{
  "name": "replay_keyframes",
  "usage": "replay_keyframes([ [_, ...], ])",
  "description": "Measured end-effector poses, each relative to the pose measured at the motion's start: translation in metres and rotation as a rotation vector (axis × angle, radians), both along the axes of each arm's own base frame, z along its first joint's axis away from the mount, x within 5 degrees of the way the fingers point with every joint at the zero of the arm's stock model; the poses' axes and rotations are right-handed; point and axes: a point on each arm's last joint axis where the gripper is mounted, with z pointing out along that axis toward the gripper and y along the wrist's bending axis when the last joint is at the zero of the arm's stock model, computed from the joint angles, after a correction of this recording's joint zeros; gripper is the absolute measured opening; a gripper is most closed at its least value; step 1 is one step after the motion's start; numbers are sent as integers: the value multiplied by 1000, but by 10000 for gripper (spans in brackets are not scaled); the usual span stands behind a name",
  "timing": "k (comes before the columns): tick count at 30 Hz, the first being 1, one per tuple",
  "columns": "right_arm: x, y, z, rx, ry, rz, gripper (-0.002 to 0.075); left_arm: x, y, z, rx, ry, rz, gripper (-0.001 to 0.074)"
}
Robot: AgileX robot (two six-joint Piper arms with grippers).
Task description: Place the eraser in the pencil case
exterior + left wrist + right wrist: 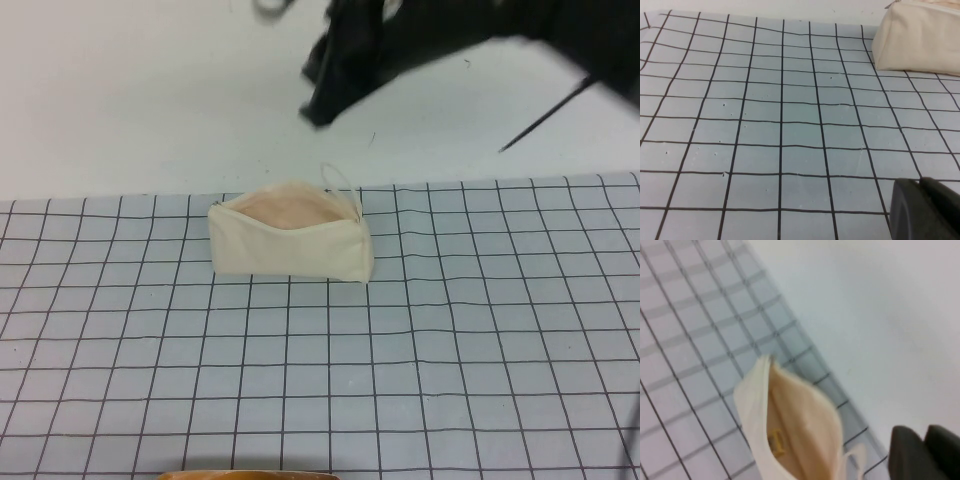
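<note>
The cream-white pencil case (290,245) lies near the far edge of the grid mat with its zipper top open, showing its pinkish-beige lining. In the right wrist view the pencil case (752,405) gapes open and the small cream-yellow eraser (776,442) lies inside it. My right gripper (330,95) hangs blurred above the white table behind the case; its fingertips (907,450) stand slightly apart and empty. My left gripper (920,182) is shut and empty, low over the mat, with the case (920,40) some way off. The left gripper is outside the high view.
The grey grid mat (450,380) covers the near part of the table, with bare white table (130,100) behind it. The case's thin loop cord (340,180) pokes out at its back right. A tan rim (250,474) shows at the near edge.
</note>
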Motion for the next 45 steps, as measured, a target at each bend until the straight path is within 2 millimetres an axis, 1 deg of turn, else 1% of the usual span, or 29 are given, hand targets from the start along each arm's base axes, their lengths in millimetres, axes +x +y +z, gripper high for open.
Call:
replay_keyframes([
  [1,-10,-6,17,34,-14,3,42,0,0,0,0,0,0,-1],
  [4,-37,-20,49,126,-14,23,14,0,0,0,0,0,0,-1],
  [8,-70,-34,59,170,48,91,6,0,0,0,0,0,0,-1],
  [11,-96,-49,53,163,90,112,1,0,0,0,0,0,0,-1],
  [14,-127,-74,43,141,107,103,0,0,0,0,0,0,0,-1],
  [15,-136,-81,36,134,118,99,-1,0,0,0,0,0,0,-1],
  [18,-168,-106,27,136,89,85,-1,0,0,0,0,0,0,-1],
  [20,-188,-125,22,143,17,67,-1,0,0,0,0,0,0,-1],
  [26,-229,-167,-3,166,-231,25,-1,0,0,0,0,0,0,-1],
  [29,-252,-186,-13,185,-308,17,-1,0,0,0,0,0,0,-1],
  [32,-275,-205,-30,205,-343,1,-1,0,0,0,0,0,0,-1],
  [35,-293,-220,-46,248,-368,-21,-1,0,0,0,0,0,0,-1],
  [39,-310,-232,-75,311,-345,-45,-1,0,0,0,0,0,0,-1],
  [42,-317,-239,-101,346,-304,-87,-1,0,0,0,0,0,0,-1],
  [45,-319,-248,-127,367,-279,-208,-1,0,0,0,0,0,0,-1],
])
